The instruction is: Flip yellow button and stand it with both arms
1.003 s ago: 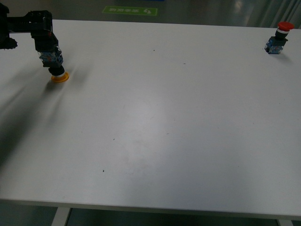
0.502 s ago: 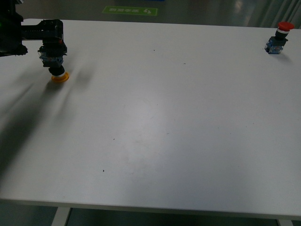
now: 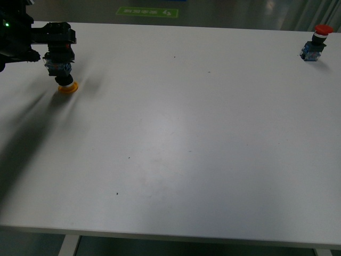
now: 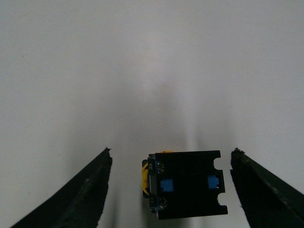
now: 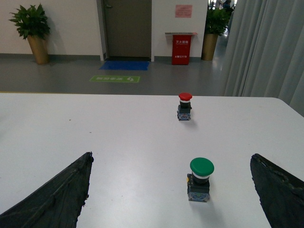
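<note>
The yellow button [image 3: 63, 77] stands upside down at the table's far left, with its orange-yellow cap on the surface and its black-and-blue block on top. My left gripper [image 3: 57, 63] is open around that block. In the left wrist view the yellow button [image 4: 186, 183] sits between the two dark fingers [image 4: 85, 190] of the left gripper [image 4: 172, 153], with a gap on each side. My right gripper [image 5: 171, 157] is open and holds nothing. It is out of the front view.
A red-capped button [image 3: 316, 41] stands upright at the far right of the white table [image 3: 186, 133]. In the right wrist view the red-capped button [image 5: 185, 105] shows farther off, and a green-capped button [image 5: 201, 178] stands upright ahead of the right gripper.
The left arm has shifted a little to the right around the button. The button stays cap down on the same spot. The red-capped button has not moved.
</note>
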`<move>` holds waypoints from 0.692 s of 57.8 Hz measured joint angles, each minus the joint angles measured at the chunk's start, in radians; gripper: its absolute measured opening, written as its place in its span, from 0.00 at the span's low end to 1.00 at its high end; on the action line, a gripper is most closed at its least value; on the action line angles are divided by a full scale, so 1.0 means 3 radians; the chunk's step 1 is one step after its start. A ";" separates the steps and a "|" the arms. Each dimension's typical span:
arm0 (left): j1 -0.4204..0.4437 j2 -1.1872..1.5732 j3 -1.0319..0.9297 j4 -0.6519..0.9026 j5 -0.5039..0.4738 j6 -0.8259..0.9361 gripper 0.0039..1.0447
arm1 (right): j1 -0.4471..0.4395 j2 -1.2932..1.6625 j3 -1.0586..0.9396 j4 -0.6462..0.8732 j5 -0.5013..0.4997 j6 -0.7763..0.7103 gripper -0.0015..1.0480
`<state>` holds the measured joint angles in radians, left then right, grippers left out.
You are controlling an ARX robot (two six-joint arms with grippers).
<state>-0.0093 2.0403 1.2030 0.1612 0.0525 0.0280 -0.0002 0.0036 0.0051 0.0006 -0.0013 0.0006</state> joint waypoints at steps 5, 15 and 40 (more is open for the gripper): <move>-0.0001 0.0000 0.0000 -0.0022 -0.0006 -0.0001 0.57 | 0.0000 0.0000 0.0000 0.0000 0.0000 0.0000 0.93; 0.0004 0.0000 0.0031 -0.0088 0.0038 -0.0027 0.34 | 0.0000 0.0000 0.0000 0.0000 0.0000 0.0000 0.93; 0.0052 -0.0421 -0.0294 0.0005 0.0720 -0.0758 0.34 | 0.0000 0.0000 0.0000 0.0000 0.0000 0.0000 0.93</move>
<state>0.0063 1.9141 1.1149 0.1627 0.2684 -0.1993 -0.0002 0.0036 0.0051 0.0006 -0.0013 0.0006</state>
